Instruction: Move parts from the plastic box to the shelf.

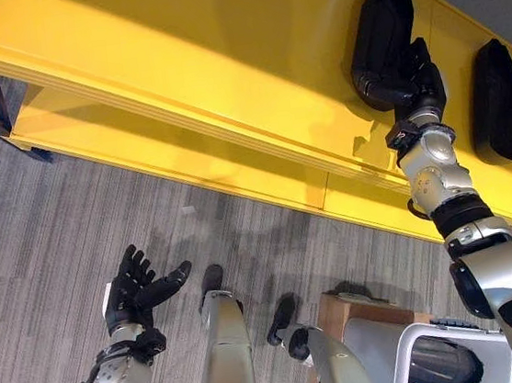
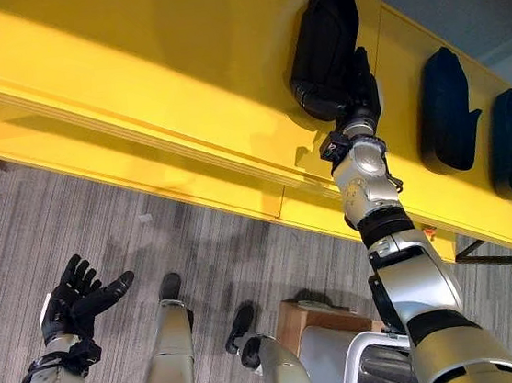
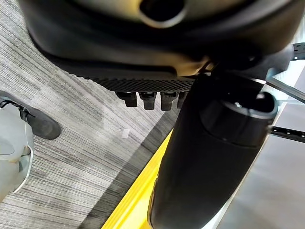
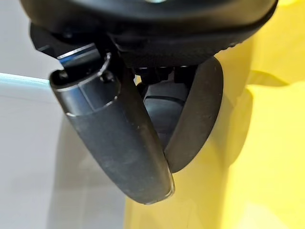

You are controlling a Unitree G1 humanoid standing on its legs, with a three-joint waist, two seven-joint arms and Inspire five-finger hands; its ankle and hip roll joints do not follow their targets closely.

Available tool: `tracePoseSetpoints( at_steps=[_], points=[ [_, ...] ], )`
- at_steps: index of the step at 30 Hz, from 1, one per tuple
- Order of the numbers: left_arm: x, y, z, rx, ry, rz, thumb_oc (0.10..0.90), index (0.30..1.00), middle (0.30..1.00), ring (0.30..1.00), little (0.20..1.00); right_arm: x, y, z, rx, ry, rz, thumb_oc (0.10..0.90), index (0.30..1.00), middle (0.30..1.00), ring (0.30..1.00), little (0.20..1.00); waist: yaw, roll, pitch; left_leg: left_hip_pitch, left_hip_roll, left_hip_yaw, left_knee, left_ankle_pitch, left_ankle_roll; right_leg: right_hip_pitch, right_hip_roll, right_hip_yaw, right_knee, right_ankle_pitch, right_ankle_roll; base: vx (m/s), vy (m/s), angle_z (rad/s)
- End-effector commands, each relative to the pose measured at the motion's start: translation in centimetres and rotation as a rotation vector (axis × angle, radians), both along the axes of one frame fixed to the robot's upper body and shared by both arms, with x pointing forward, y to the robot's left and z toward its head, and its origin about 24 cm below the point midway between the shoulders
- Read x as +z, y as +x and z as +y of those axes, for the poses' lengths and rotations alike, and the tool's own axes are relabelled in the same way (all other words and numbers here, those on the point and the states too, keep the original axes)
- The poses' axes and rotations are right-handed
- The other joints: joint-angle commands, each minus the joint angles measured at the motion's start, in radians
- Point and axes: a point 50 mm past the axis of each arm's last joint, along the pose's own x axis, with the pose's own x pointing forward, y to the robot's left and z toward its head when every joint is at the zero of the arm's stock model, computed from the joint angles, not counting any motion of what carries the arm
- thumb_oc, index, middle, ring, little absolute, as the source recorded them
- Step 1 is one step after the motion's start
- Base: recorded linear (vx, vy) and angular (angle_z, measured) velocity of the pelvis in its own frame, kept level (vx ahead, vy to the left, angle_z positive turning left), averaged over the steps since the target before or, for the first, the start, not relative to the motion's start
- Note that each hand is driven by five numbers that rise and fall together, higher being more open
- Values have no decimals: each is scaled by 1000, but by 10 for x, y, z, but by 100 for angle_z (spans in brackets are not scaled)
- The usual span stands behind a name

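the right hand (image 1: 420, 76) reaches up to the long yellow metal shelf (image 1: 222, 57) and its fingers are spread open at the lower end of a black, moulded plastic part (image 1: 382, 34); the right wrist view shows the thumb and fingers open at the part's dark rounded edge against the yellow surface. the part lies on the shelf with its long axis running away from the hand, straight on from the forearm, so the part is directly beyond the fingers. just beside it, further along the shelf, rests another black part (image 1: 497, 101) of the same shape, well clear of the first one. the left hand (image 1: 136, 288) hangs low over the grey carpet floor (image 1: 47, 224), fingers spread and empty, far from the shelf. the white plastic box (image 1: 446, 355) stands below the right arm with a dark part inside. the right hand is plainly the nearer one, and the coming move seems to turn on drawing back along that axis.
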Motion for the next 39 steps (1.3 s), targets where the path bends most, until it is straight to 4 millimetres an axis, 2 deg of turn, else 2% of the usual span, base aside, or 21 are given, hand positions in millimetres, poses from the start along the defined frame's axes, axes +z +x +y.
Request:
tracePoseSetpoints(
  at_steps=[1,2,3,4,5,6,11,12,20,39],
  points=[
    [24,1,-1,13,11,-154,900,1000,1000,1000,1000,-20,-5,-19,-56,-7,73,900,1000,1000,1000,1000,13,19,20,23,26,-29,8,-73,-2,52,-63,47,64,-7,61,0,0,0],
    [23,1,0,19,9,-149,900,1000,1000,1000,1000,-15,-5,-20,-59,-21,61,900,1000,1000,1000,1000,11,17,16,35,29,-30,14,-104,-6,61,-59,55,70,-28,67,-101,34,0],
    [24,2,0,19,11,-152,900,1000,1000,1000,1000,-10,-5,-21,-61,-30,44,900,1000,1000,1000,1000,11,18,19,25,27,-28,8,-73,-2,52,-62,49,67,-8,61,0,0,0],
    [23,2,1,23,10,-151,900,1000,1000,1000,1000,-2,-5,-20,-58,-45,20,900,1000,1000,1000,1000,10,18,18,26,28,-27,8,-74,-2,52,-62,52,66,-9,60,0,0,0],
    [23,1,1,25,6,-152,900,1000,1000,1000,1000,4,-6,-20,-54,-60,1,900,1000,1000,1000,1000,9,15,14,37,31,-29,14,-104,-6,60,-59,60,72,-29,66,-18,5,-3],
    [22,1,1,28,4,-151,900,1000,1000,1000,1000,11,-6,-21,-59,-73,-21,900,1000,1000,1000,1000,9,16,18,27,28,-27,10,-74,-2,51,-62,53,68,-9,60,-21,4,-5],
    [24,0,4,35,8,-157,900,1000,1000,1000,1000,42,-10,-22,-50,-142,-117,900,1000,1000,1000,1000,4,9,14,29,29,-25,9,-73,-2,50,-62,53,70,-11,59,-30,5,-5],
    [25,0,5,40,11,-162,900,1000,1000,1000,1000,53,-12,-20,-43,-163,-155,900,1000,1000,1000,1000,1,6,12,28,29,-25,11,-73,-3,49,-62,52,71,-10,60,0,0,0],
    [29,-1,11,47,29,-173,900,1000,1000,1000,1000,88,-18,-25,-65,-221,-248,900,1000,1000,1000,1000,0,-2,3,27,31,-28,13,-74,-5,51,-58,53,69,-11,58,0,0,0],
    [30,1,16,49,43,-166,900,1000,1000,1000,1000,126,-27,-29,-77,-283,-346,900,1000,1000,1000,1000,-17,-11,-30,43,35,-26,10,-77,-6,64,-51,57,66,-10,59,0,0,0]
  ],
)
